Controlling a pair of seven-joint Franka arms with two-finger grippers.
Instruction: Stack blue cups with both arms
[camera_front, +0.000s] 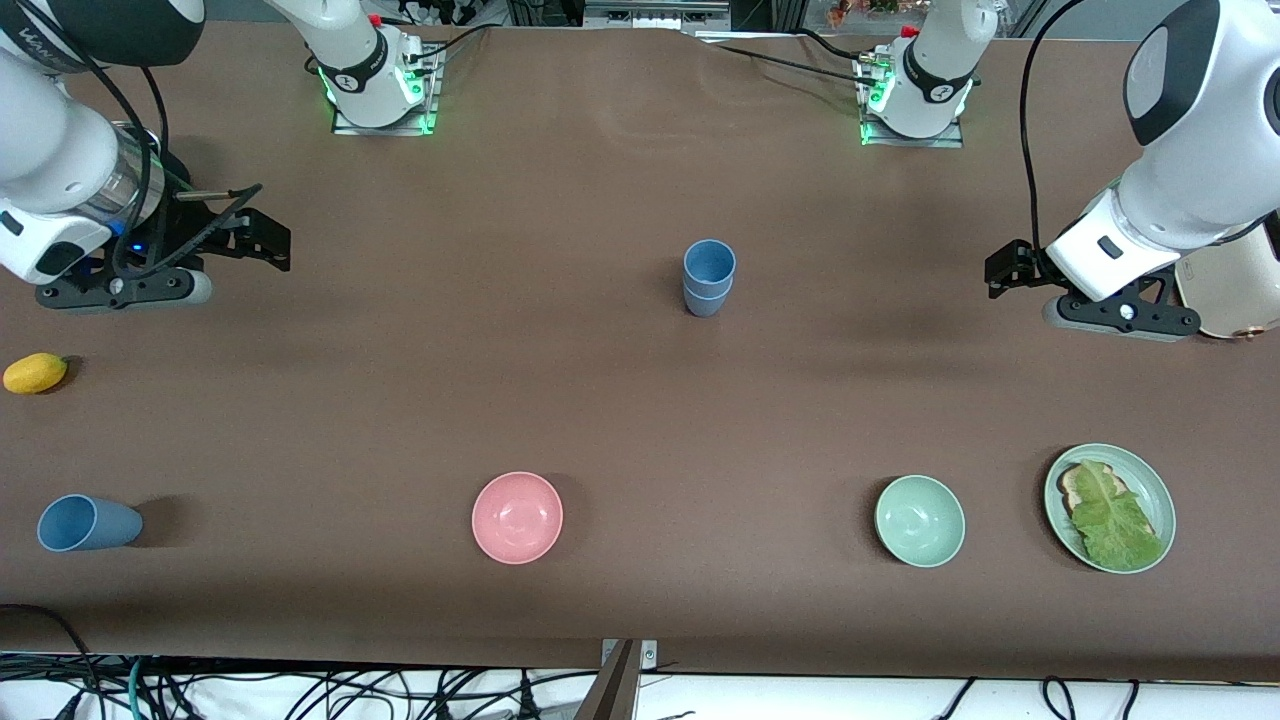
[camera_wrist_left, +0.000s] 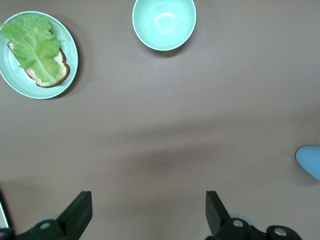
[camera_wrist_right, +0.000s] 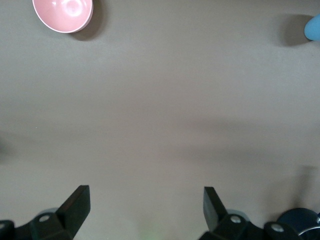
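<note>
Blue cups sit nested upright mid-surface, a third blue cup lies tipped near the right arm's end, so stacking isn't finished; left gripper and right gripper wait over bare surface, fingers spread, empty.

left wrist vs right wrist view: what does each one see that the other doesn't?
Left wrist only: the pale green bowl and the green plate with lettuce on bread. Right wrist only: the pink bowl. Shared: brown table, a sliver of something blue at the frame edge in each, too cropped to identify, and each view's own gripper, left gripper and right gripper, open and holding nothing.
</note>
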